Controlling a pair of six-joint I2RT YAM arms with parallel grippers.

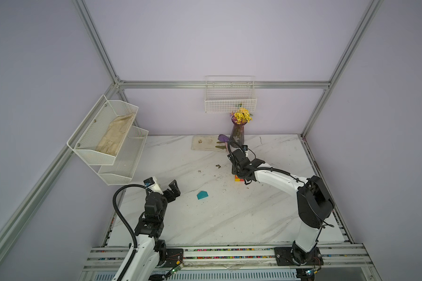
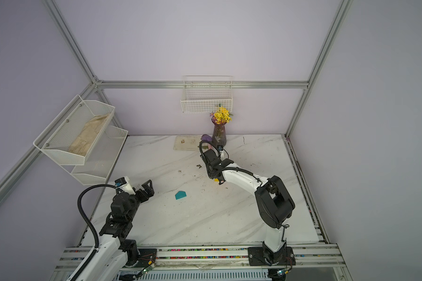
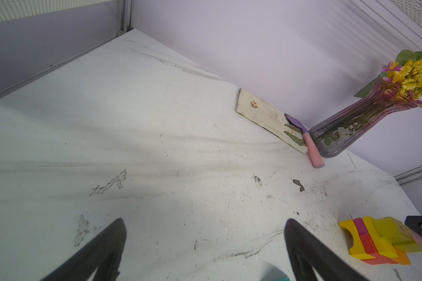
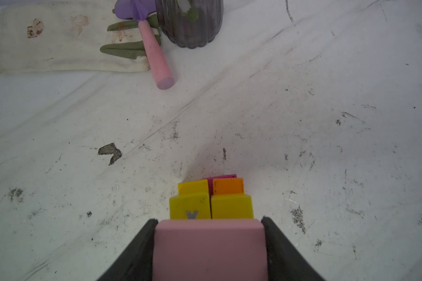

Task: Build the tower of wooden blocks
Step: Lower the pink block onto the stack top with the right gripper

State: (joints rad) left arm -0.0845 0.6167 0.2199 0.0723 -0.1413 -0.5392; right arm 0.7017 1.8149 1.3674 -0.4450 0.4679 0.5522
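Observation:
The tower (image 4: 211, 199) is a short stack of red, orange, magenta and yellow wood blocks (image 3: 375, 240) with two yellow cubes on top. In both top views my right arm hides most of it (image 1: 239, 180) (image 2: 216, 180). Directly over those cubes is a pink block (image 4: 208, 248), with my right gripper (image 4: 208, 220) shut on it. I cannot tell whether the block rests on them. The teal house-shaped piece (image 1: 202, 194) (image 2: 180, 195) lies flat on the table, left of the tower. My left gripper (image 1: 173, 188) (image 3: 205, 223) stands open and empty just left of it.
A purple vase of yellow flowers (image 1: 237, 133) stands at the back behind the tower. Beside it lie a stained cloth (image 1: 206, 143) and a pink-handled trowel (image 4: 156, 56). A wire basket (image 1: 230, 97) hangs on the back wall. A two-tier mesh shelf (image 1: 107, 136) is on the left wall.

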